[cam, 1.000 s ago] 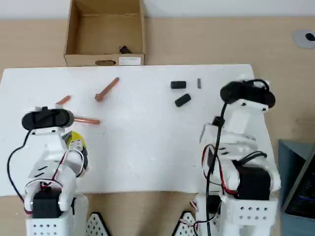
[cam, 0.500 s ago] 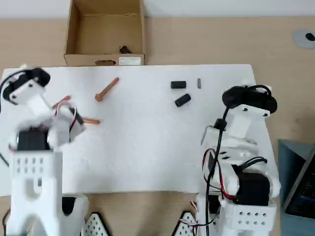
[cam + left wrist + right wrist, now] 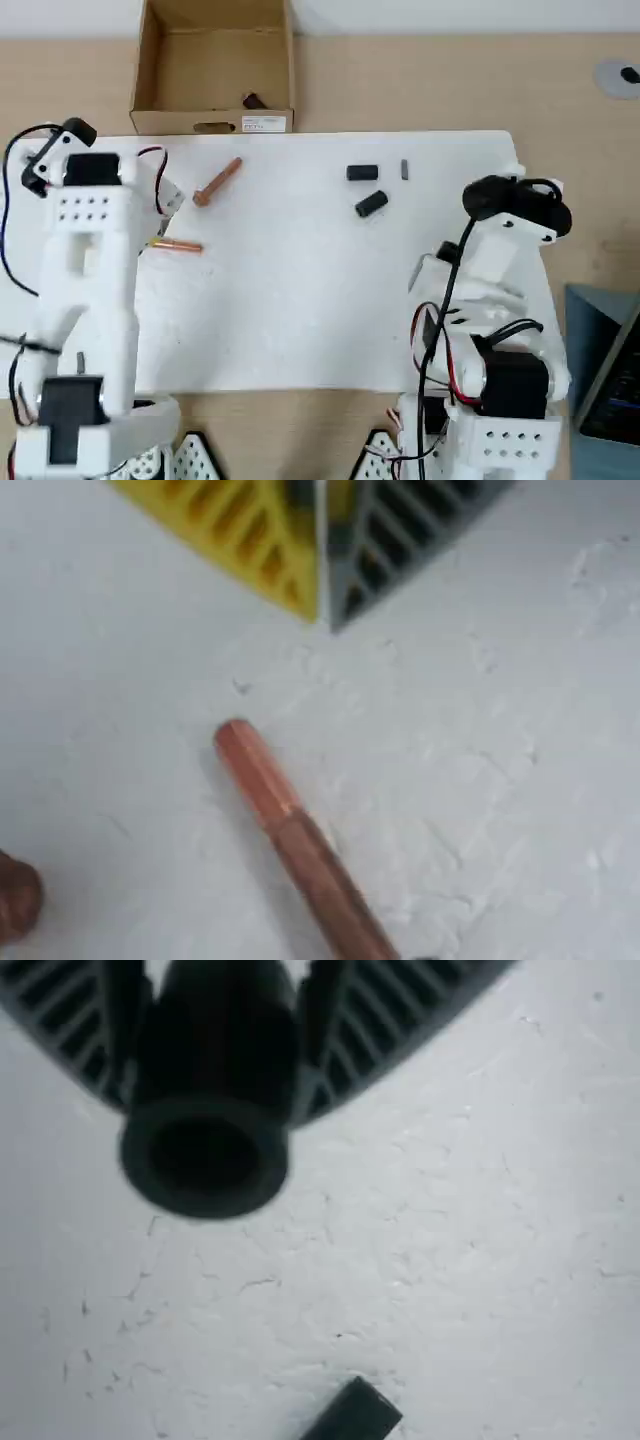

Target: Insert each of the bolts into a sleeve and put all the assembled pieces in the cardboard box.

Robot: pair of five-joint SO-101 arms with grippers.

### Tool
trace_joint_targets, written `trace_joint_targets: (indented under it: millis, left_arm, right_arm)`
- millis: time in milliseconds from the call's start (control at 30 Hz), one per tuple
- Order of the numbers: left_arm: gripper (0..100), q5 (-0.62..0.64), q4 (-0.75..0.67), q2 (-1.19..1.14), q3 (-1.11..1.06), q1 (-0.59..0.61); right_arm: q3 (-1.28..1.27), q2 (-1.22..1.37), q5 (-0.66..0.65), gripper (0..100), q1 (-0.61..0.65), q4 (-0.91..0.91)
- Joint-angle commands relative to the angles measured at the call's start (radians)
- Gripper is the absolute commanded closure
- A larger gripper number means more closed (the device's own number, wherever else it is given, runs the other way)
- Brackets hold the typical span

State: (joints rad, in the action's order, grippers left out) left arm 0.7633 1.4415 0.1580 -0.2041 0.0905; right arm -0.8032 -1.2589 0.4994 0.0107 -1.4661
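Note:
Over the white sheet, my left gripper (image 3: 322, 605) hangs with its yellow and grey fingers closed together, nothing between them. A copper bolt (image 3: 290, 825) lies just beneath it, tip toward the fingers. In the high view my left arm (image 3: 90, 230) stretches over the sheet's left side, beside one bolt (image 3: 176, 245) and near another bolt (image 3: 217, 182). My right gripper (image 3: 215, 1100) is shut on a black sleeve (image 3: 205, 1155), bore facing the camera. Two loose sleeves (image 3: 362, 172) (image 3: 371, 204) lie left of my right arm (image 3: 500, 250). The cardboard box (image 3: 140, 70) stands beyond the sheet with a dark piece (image 3: 254, 101) inside.
A small dark pin (image 3: 404, 170) lies by the loose sleeves. Another sleeve end (image 3: 350, 1415) shows below my right gripper. The white sheet (image 3: 300, 300) is bare in its middle. A laptop corner (image 3: 605, 380) sits at the right edge.
My left arm has swung up and stretched forward over the left bolts, covering one of them. My right arm has shifted slightly to the right.

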Motion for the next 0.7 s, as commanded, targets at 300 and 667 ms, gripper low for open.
trace_joint_targets:
  millis: [300, 667]
  left_arm:
    - [99, 0.035, -0.002, -0.176, 0.1, 0.101]
    - [86, 0.034, -0.003, -0.245, 0.112, 0.104]
  right_arm:
    - [-0.002, -0.015, 0.021, 98.9, -0.01, 0.023]
    - [-0.002, -0.015, 0.021, 98.9, -0.01, 0.018]
